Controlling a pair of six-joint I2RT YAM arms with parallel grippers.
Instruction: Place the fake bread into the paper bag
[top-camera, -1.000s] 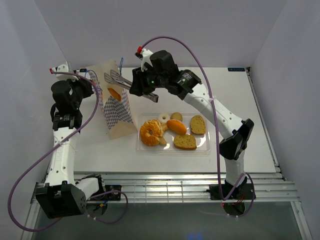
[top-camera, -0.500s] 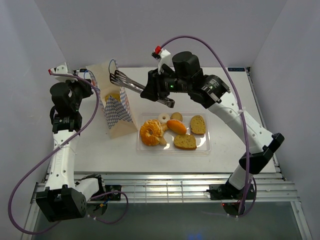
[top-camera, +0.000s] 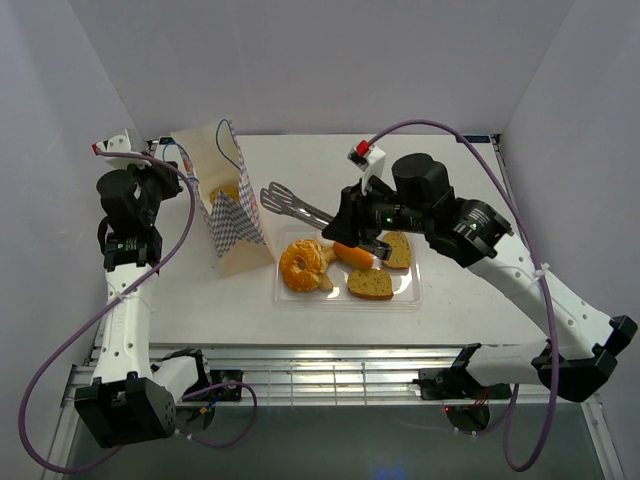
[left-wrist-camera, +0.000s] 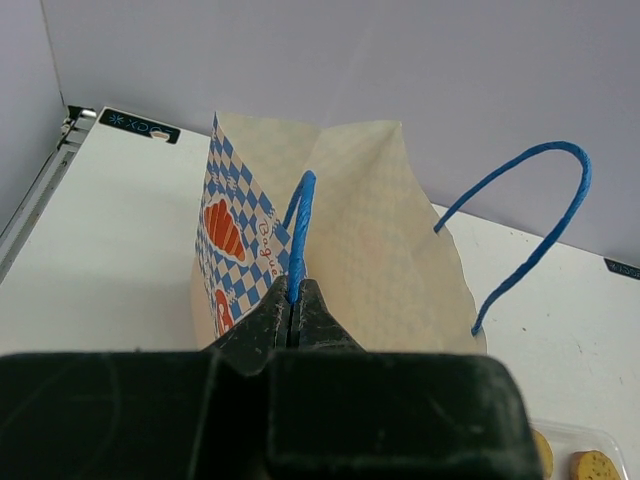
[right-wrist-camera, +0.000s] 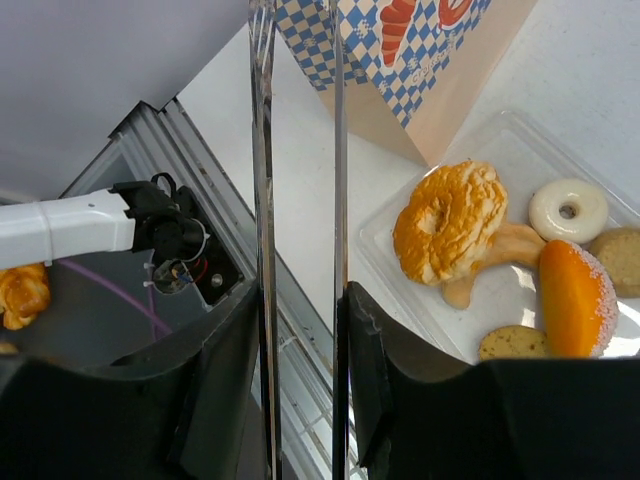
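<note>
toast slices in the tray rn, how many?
2. One toast slice at the tray's far right, partly under the right arm; the other at its near edge. The arm may hide more.

We are seeing the tongs (right-wrist-camera: 262, 150) and the paper bag (right-wrist-camera: 400, 40) running off the right wrist view's top edge; in the left wrist view the left gripper (left-wrist-camera: 293, 305) is hiding the bag's base, and the corner is cropping the tray (left-wrist-camera: 572, 440)
</note>
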